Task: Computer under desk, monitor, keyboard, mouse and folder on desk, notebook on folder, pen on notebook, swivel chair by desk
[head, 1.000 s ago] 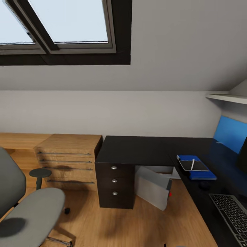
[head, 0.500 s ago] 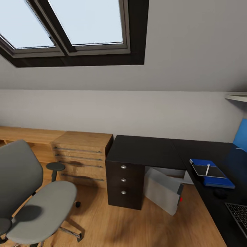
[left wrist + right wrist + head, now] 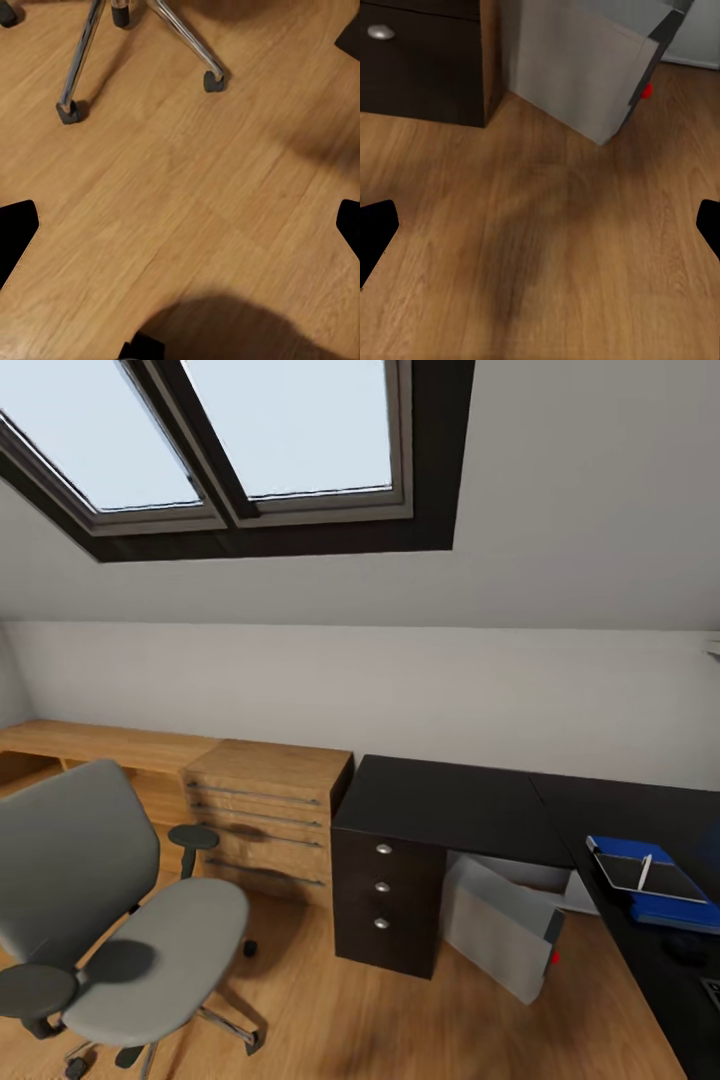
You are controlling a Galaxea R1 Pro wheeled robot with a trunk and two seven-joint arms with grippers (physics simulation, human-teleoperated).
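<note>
status: the swivel chair (image 3: 120,920) stands on the light wood floor (image 3: 350,1020), well apart from the black desk (image 3: 450,805), with its grey seat bare. the wooden drawer chest (image 3: 265,810) sits between the two, against the wall. the blue folder (image 3: 650,880) lies on the desk top near the right edge of the head view, with the notebook (image 3: 645,875) on it and the white pen (image 3: 645,872) on the notebook. a small dark shape just beside the folder is probably the mouse (image 3: 688,950). the computer (image 3: 500,940) stands tilted under the desk, beside the dark drawers (image 3: 385,905).

tool state: in the left wrist view the left gripper (image 3: 180,225) has both fingertips far apart at the frame edges, so it is spread wide and empty, above the floor near the chair's chrome legs (image 3: 79,64). the right gripper (image 3: 540,225) is likewise wide and empty, over the floor near the computer and the drawer front.

judgement: the remaining step appears to be bringing the chair next to the desk.

hazards:
- the chair rolls on casters; an off-centre push may spin it or send it into the drawer chest.
- too hard a push may drive it into the tilted computer and shift it out from under the desk.
- a knock on the desk may slide the pen off the notebook.
</note>
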